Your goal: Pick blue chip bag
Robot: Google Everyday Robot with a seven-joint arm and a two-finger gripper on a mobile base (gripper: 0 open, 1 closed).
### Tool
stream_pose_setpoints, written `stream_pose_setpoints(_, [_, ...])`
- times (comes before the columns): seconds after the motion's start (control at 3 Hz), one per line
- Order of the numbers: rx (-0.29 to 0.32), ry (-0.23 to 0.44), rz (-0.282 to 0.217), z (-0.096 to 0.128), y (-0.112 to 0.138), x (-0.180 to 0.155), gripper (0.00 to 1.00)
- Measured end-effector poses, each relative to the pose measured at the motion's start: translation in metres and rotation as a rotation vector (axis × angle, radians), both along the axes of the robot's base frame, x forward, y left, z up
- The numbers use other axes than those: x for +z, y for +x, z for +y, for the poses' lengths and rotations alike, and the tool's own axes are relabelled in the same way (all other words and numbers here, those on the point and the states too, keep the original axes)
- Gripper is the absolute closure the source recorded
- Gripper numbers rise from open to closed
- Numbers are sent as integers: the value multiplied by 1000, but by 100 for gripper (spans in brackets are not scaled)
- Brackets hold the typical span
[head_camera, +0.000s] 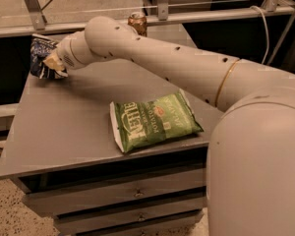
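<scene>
The blue chip bag [40,52] is at the far left corner of the grey table [64,127], crumpled and tipped up at its far end. My gripper [52,63] reaches in from the right at the end of the long white arm [177,63]. Its pale fingers are closed on the bag's near right edge, just above the tabletop. The wrist hides part of the bag.
A larger green Kettle bag [155,122] lies flat near the table's front edge. A brown can [136,22] stands at the back, behind the arm. A metal rail [196,14] runs behind the table. Drawers [132,193] sit below the top.
</scene>
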State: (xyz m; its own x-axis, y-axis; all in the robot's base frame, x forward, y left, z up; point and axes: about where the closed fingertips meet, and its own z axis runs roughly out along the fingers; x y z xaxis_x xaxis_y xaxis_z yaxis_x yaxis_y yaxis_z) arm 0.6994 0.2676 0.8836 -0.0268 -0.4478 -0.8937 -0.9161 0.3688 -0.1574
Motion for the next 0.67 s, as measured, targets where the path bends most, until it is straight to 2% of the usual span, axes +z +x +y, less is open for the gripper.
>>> stream_pose_setpoints(0.33, [31,55,-33,-25,-4,34,100])
stream_pose_setpoints(0.67, [139,134,-98,-62,-19,70,100])
